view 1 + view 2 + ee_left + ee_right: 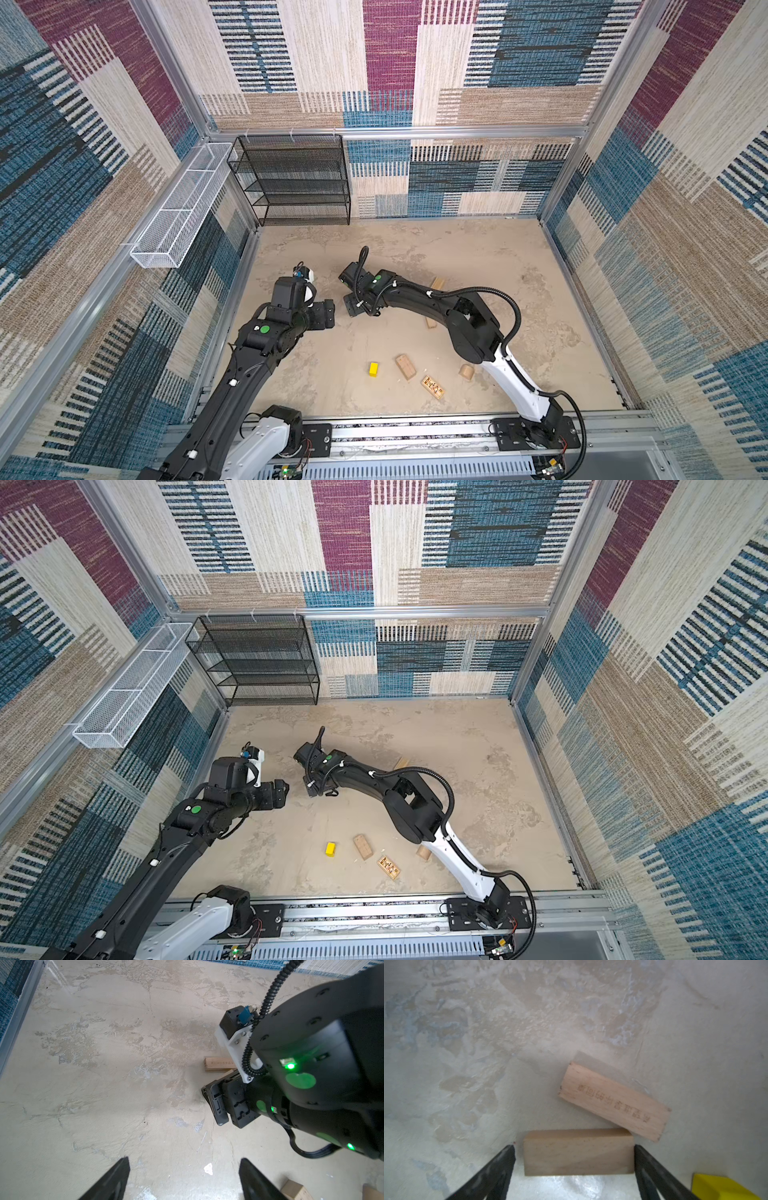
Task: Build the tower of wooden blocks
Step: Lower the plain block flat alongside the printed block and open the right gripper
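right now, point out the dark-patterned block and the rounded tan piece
dark-patterned block (433,387): in a top view, its patterned upper face
rounded tan piece (467,372): in a top view, its upper surface

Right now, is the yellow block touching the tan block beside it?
Apart. Both top views show a strip of bare floor between the yellow block and the tan block.

Yellow block (721,1187) partly off-frame
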`<action>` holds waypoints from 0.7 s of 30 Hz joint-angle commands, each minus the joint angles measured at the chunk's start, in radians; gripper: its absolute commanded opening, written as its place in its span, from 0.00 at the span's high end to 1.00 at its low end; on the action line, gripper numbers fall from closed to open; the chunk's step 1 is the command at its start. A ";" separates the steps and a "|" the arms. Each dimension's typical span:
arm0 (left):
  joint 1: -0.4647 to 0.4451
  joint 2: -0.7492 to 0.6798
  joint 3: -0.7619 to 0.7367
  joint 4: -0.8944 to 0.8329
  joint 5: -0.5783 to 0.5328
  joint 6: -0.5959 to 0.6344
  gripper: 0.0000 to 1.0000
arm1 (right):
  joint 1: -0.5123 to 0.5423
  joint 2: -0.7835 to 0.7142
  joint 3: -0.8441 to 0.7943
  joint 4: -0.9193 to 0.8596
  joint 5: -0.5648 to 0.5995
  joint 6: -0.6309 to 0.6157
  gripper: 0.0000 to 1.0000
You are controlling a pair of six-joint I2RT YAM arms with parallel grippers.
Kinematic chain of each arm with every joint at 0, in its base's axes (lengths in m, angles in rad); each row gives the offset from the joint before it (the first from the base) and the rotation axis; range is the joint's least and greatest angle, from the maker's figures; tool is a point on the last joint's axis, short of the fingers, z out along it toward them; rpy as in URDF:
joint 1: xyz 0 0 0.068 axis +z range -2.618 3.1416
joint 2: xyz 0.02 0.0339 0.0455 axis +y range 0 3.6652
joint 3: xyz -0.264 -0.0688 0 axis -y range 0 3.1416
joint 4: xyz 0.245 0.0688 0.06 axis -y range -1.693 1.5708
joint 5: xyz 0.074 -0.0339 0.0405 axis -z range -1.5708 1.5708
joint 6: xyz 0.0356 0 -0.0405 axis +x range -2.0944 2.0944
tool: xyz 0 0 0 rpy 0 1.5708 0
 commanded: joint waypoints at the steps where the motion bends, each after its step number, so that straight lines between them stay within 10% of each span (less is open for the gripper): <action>1: 0.000 0.000 0.002 0.002 -0.003 -0.011 0.13 | 0.000 0.005 0.006 -0.011 0.014 0.002 0.15; 21: 0.000 0.004 0.002 0.006 0.006 -0.013 0.13 | -0.002 0.010 -0.018 -0.050 0.053 0.283 0.27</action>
